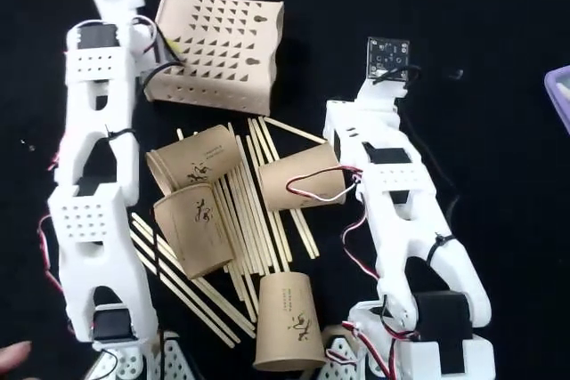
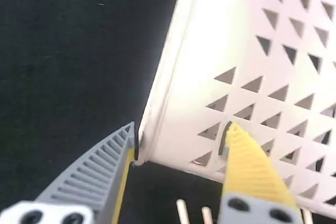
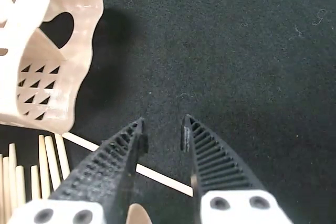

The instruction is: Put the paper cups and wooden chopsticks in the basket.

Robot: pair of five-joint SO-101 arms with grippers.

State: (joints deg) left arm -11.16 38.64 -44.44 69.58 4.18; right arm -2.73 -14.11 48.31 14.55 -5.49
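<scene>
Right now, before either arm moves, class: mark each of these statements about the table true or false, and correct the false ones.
1. The basket lies on its side on the table. True.
2. All the paper cups are already inside the basket. False: four paper cups lie on the table outside it.
3. The right gripper holds a chopstick. False: it is open above the table, with a single chopstick lying under it.
4. The left gripper is at the basket's edge. True.
5. The wooden chopsticks are stacked neatly in a cup. False: they lie scattered on the table among the cups.
</scene>
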